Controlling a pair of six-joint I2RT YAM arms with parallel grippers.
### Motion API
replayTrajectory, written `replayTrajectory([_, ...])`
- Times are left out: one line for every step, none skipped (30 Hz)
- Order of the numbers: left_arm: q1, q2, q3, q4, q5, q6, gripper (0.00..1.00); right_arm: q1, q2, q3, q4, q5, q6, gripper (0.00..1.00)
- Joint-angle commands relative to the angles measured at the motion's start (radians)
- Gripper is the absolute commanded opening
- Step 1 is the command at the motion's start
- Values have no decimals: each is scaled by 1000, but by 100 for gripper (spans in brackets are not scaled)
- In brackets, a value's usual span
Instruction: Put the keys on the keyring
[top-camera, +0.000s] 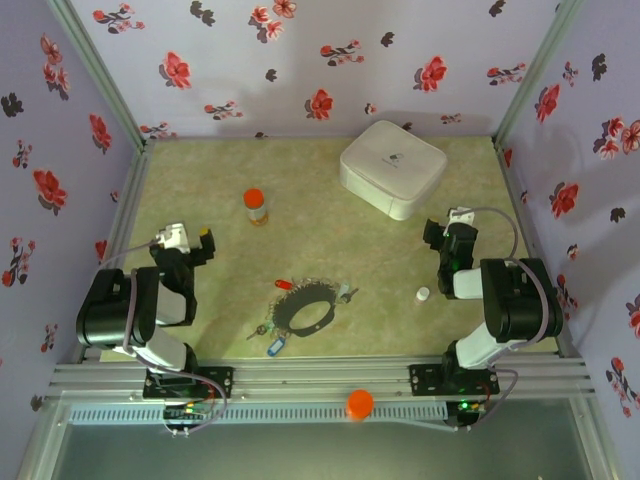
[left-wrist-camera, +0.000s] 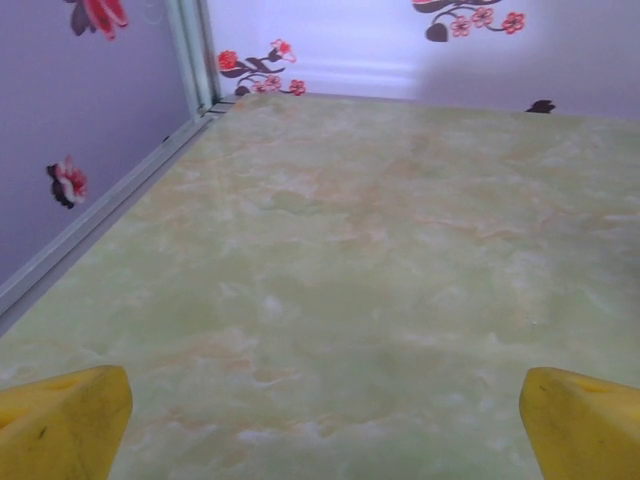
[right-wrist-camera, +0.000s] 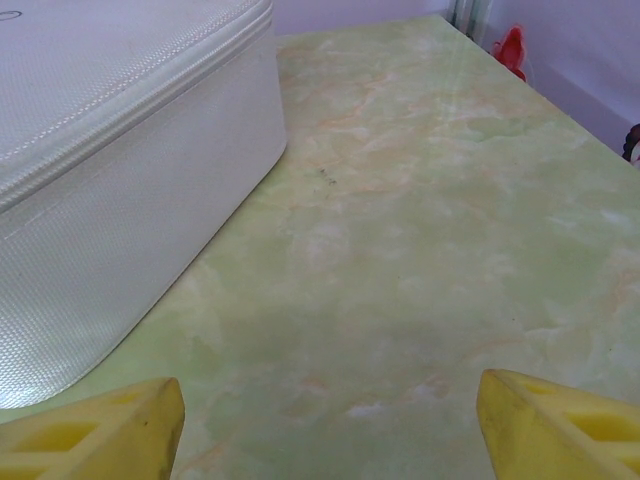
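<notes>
Plainly, both claws stood wide open and had hold of nothing. The left claw faced along the bare counter toward the back wall. Its yellow fingertips sat far apart at the lower corners of the left wrist view, with nothing but green marbled surface between them. The right claw was spread somewhat less wide, and between its fingers too there was only bare surface. A white zippered case lay on the counter just ahead of it and to the left, apart from the fingers.

From above, the keyring lay limp and flat as a dark oval loop near the counter's front edge, between the two arms and well apart from both claws. The keys were scattered close around it:
- A red-headed key was at the loop's upper left.
- Some plain metal ones were at its upper right.
- A green-headed key was at its lower left.
- A blue tag lay just below that, nearest the front rail.

They were too small for me to tell whether any was threaded on the loop or merely touching it.

An orange-capped bottle stood upright farther back on the left side. A small white cap lay near the right arm.
</notes>
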Motion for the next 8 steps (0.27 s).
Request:
replayTrajectory([-5, 17, 18, 42, 37, 27, 100, -7, -11, 21, -2, 6, 18, 79])
replayTrajectory([-5, 10, 37, 5, 35, 27, 100, -7, -10, 21, -2, 5, 18, 79])
replayTrajectory([-5, -9, 75, -85, 34, 28, 100, -7, -10, 20, -1, 5, 18, 79])
replayTrajectory([-5, -17, 127, -197, 46, 30, 100, -7, -10, 20, -2, 4, 19, 79])
replayTrajectory([-7, -9, 165, -239, 62, 52, 100, -7, -10, 20, -2, 3, 19, 79])
replayTrajectory([-10, -14, 180, -277, 75, 66, 100, -7, -10, 20, -2, 4, 18, 80])
replayTrajectory([-10, -17, 159, -256, 93, 72, 100, -7, -10, 19, -2, 4, 18, 80])
replayTrajectory([-10, -11, 144, -197, 95, 75, 100, -7, -10, 20, -2, 4, 18, 80])
